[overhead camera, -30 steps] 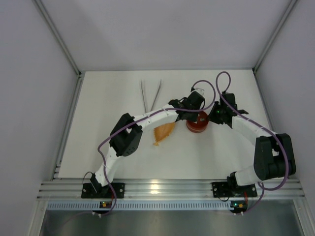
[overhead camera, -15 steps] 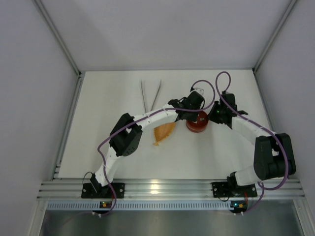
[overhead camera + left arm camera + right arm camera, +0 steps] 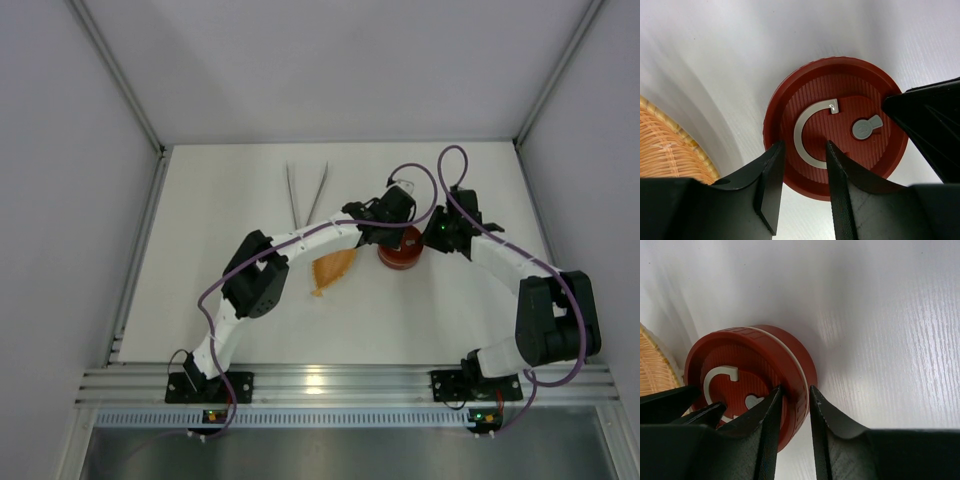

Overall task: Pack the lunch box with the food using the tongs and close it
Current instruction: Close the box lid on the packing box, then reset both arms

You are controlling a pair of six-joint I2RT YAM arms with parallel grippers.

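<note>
The small round red lunch box point(image 3: 400, 254) sits closed on the white table point(image 3: 220, 230), just right of the orange woven leaf-shaped tray point(image 3: 335, 268), its ribbed red lid point(image 3: 840, 100) with a pale C-mark lying flat. The right gripper point(image 3: 796, 392) is opening its narrow jaws at the lid's rim, probably seating it; the left gripper point(image 3: 804, 145) hovers above, part-open, empty.

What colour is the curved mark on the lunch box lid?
Pale grey-white mark on a dark red ribbed lid; best in the left wrist view.
</note>
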